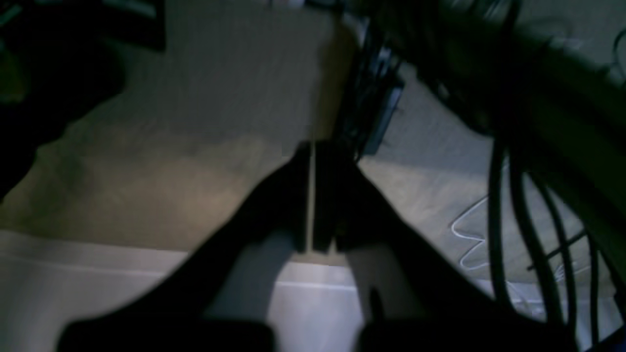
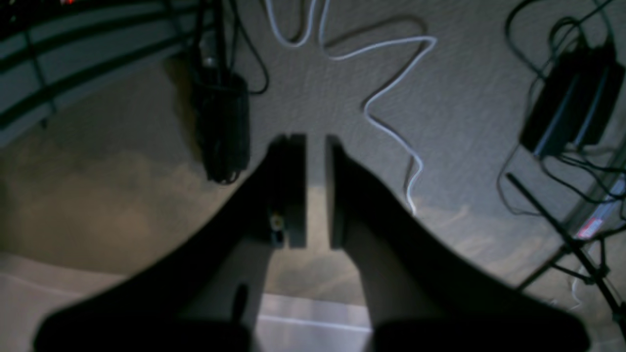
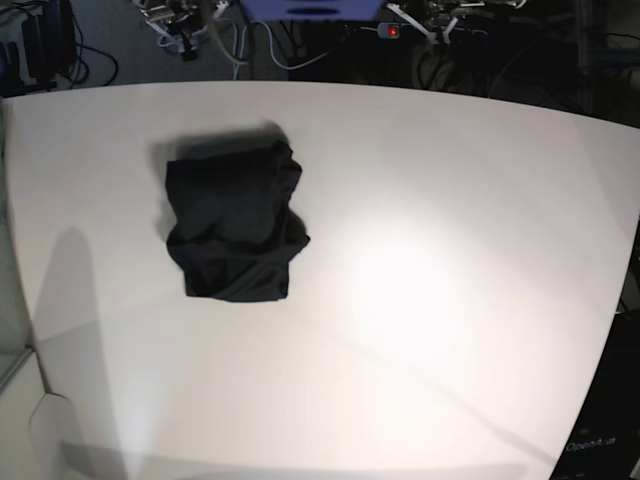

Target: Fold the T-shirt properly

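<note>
The T-shirt (image 3: 235, 225) lies as a crumpled, roughly folded black bundle on the left half of the white table (image 3: 450, 250). Both arms show only partly in the base view. In the left wrist view my left gripper (image 1: 311, 149) hangs past the table edge (image 1: 73, 274) over the carpet, its jaws almost together with only a thin slit, and it holds nothing. In the right wrist view my right gripper (image 2: 316, 146) is also beyond the table edge (image 2: 313, 313) above the floor, its jaws a small gap apart and empty. The shirt shows in neither wrist view.
The carpeted floor beyond the table holds a white cable (image 2: 391, 83), a black power brick (image 2: 572, 112), a dark upright object (image 2: 222, 127) and black cables (image 1: 518, 220). Equipment and wires (image 3: 400, 25) stand behind the table's far edge.
</note>
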### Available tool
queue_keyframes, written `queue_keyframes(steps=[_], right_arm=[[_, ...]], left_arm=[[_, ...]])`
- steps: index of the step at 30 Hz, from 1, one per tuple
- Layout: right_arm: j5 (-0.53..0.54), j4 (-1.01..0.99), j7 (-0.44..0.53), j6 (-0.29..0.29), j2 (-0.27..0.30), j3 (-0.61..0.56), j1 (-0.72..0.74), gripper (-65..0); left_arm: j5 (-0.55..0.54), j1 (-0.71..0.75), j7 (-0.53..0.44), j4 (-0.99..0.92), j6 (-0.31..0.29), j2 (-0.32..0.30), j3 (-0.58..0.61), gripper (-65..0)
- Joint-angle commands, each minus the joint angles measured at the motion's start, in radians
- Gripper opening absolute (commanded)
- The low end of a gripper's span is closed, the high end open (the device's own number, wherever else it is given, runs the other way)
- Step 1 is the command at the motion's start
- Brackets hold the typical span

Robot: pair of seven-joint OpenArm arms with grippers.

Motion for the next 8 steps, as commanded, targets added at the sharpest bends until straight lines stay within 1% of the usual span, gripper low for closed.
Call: queue_keyframes(steps=[1,8], right_arm=[[0.004,0.001,0.004,-0.008,0.006,0.002,0.003,-56.6],[0.004,0.004,0.015,-0.008,0.003,0.003,-0.018,-56.6]], left_arm=[[0.005,-0.01,-0.009,0.005,-0.007,-0.003,0.002,-63.2],[0.005,-0.004,-0.015,0.005,-0.007,-0.001,0.003,-63.2]])
